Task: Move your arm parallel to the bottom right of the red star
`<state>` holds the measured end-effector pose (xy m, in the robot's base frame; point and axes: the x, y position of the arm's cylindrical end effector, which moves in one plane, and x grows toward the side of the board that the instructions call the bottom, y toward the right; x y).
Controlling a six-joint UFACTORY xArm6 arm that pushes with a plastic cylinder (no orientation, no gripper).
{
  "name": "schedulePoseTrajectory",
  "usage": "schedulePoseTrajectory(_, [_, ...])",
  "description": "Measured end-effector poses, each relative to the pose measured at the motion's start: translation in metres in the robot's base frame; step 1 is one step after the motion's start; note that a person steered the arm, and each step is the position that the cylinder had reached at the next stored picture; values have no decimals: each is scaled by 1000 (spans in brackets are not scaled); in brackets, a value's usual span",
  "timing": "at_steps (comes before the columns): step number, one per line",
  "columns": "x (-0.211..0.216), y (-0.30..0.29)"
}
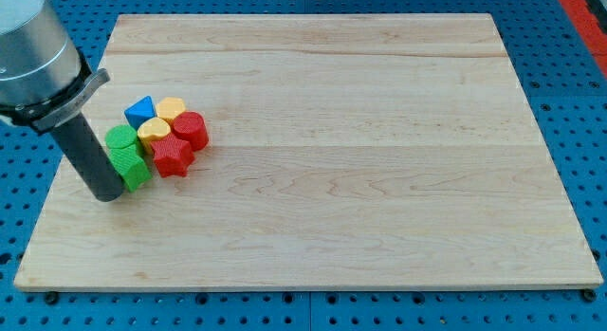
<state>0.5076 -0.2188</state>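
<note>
Red is the colour that matters on this pale wooden board (360, 179): the red star (172, 156) lies a short way toward the view's right of the tip (108, 194) and a little above it, at the lower edge of a tight cluster. There are no jaws on this arm, only a dark rod, so nothing is open or clamped on anything.

Beside the tip, touching or nearly so, sits a green block (134, 167), with a second green block (120, 137) just above it. Beyond those, away from the tip, come a yellow block (153, 132), a red cylinder (191, 129), another yellow block (171, 108) and a blue block (140, 109), all packed together.

The risk, as I judge it, is the direct line. The spot below and right of the star is on the far side of the green block, so a straight slide would shove that block into the star and scatter the cluster. Swinging down toward the view's bottom first looks safer.
</note>
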Motion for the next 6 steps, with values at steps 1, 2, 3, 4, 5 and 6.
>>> schedulePoseTrajectory(1, [-23,0])
schedulePoseTrajectory(2, [-33,1])
schedulePoseTrajectory(3, [-13,1])
schedulePoseTrajectory(4, [5,-3])
schedulePoseTrajectory(5, [6,32])
schedulePoseTrajectory(6, [17,109])
